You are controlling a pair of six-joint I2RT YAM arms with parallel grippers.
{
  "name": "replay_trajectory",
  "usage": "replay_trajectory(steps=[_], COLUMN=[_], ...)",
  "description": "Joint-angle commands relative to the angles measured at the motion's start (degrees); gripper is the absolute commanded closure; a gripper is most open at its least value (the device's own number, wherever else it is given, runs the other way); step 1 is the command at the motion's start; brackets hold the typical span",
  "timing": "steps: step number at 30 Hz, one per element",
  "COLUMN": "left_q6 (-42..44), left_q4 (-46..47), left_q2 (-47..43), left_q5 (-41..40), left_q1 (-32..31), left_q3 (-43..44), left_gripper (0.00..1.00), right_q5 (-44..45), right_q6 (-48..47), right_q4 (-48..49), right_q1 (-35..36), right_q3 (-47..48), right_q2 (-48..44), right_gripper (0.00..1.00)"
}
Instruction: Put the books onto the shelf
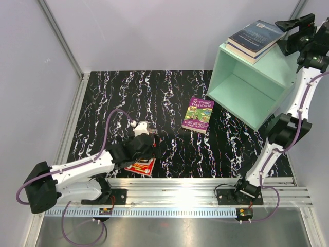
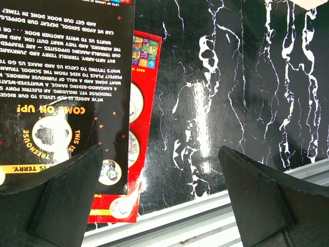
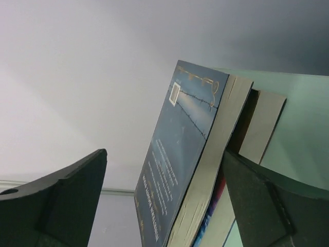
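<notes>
Books (image 1: pixel 255 38) lay two-deep on top of the shelf (image 1: pixel 267 72), apparently overhanging its corner; others lay on the table (image 1: pixel 103 103). Your right gripper (image 1: pixel 289 36) had its jaws spread at their end, your left gripper (image 2: pixel 159 175) likewise spread; a clumsy retreat could have knocked them off.

**Two books beneath my open fingers**

My left gripper (image 2: pixel 160 154) stands wide open, with its two dark fingers (image 2: pixel 61 200) at the bottom corners of the view. A black book (image 2: pixel 67 77) lies back cover up, its white and yellow print upside down. It partly covers a red book (image 2: pixel 146 77) with white circles. Both rest on a black table (image 2: pixel 247 92) veined with white. A silver rail (image 2: pixel 205 221) runs along the lower edge.
</notes>
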Motion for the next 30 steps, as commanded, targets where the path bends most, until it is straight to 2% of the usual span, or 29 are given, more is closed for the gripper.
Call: replay_trajectory(steps=[1,6,12,14,15,16,17,18,19,20,21,23,24,25,27,30], left_q6=[-0.08,0.09,1.59,2.20,3.25,4.04,5.62,6.50,7.56,9.31,9.93,11.77,12.31,12.75,14.24,16.26], left_q4=[1.82,1.56,0.07,0.33,0.50,0.59,0.94,1.03,1.47,1.91,2.26,4.01,4.98,5.86,9.02,12.62], left_q2=[0.27,0.89,2.82,4.05,4.58,6.24,7.30,8.35,10.88,12.39,13.62,17.40,18.55,20.73,23.11,28.82], left_q5=[0.39,0.48,-0.66,-1.28,-1.63,-2.50,-2.95,-3.12,-2.69,-2.34,-1.81,0.29,1.17,2.92,4.86,11.00], left_q1=[-0.33,-0.33,-0.24,-0.24,-0.24,-0.24,-0.07,0.11,0.98,1.60,2.30,5.02,5.90,7.74,9.77,14.07], left_q3=[2.16,3.04,6.55,7.69,9.53,10.68,11.99,14.53,15.95,17.27,18.58,22.28,23.33,24.21,26.59,30.37], left_gripper=[0.01,0.01,0.01,0.01,0.01,0.01,0.01,0.01,0.01,0.01,0.01,0.01,0.01,0.01,0.01,0.01], right_q5=[-0.47,-0.39,2.50,3.47,5.04,5.67,6.37,7.94,9.00,10.75,13.73,15.07,15.34,16.21,17.01,15.88], right_q6=[-2.83,-6.69,-16.35,-20.13,-21.36,-22.68,-22.95,-23.22,-23.40,-23.48,-23.40,-20.86,-19.72,-17.88,-16.55,-15.49], right_q4=[-3.74,-10.59,-27.79,-28.88,-26.97,-24.34,-22.05,-18.29,-17.21,-16.50,-15.10,-12.20,-8.44,-7.10,-3.24,1.33], right_q1=[-2.10,-2.28,-2.28,-1.67,-1.23,-0.70,0.78,1.84,3.50,5.26,9.89,14.13,19.03,21.08,24.43,27.50], right_q3=[0.07,3.23,5.70,-2.26,-6.82,-18.36,-24.04,-29.14,-37.63,-41.46,-45.33,-57.54,-61.93,-69.81,-77.32,-91.11], right_q2=[-3.09,-2.73,-5.53,-9.65,-16.20,-20.36,-24.66,-32.71,-36.79,-40.40,-47.05,-53.33,-58.58,-60.72,-64.85,-64.53], right_gripper=[0.00,0.00,0.00,0.00,0.00,0.00,0.00,0.00,0.00,0.00,0.00,0.00,0.00,0.00,0.00,0.00])
